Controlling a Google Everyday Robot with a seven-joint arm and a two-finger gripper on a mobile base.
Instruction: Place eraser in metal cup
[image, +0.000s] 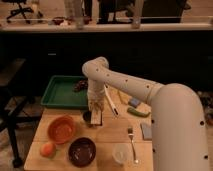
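Note:
My gripper (95, 106) hangs straight down over the left middle of the wooden table (112, 131). It is shut on the eraser (97, 117), a pale-edged block that hangs upright below the fingers. The metal cup (87, 117) stands directly left of the eraser's lower end, touching or nearly touching it and partly hidden by it. The eraser's lower end is level with the cup, beside it rather than clearly inside.
A green tray (61, 94) with dark items lies at the back left. An orange bowl (62, 129), an orange fruit (47, 149), a maroon bowl (81, 151) and a white cup (120, 153) stand in front. A white-handled utensil (111, 102), a fork (132, 144) and a blue-grey rectangle (146, 131) lie to the right.

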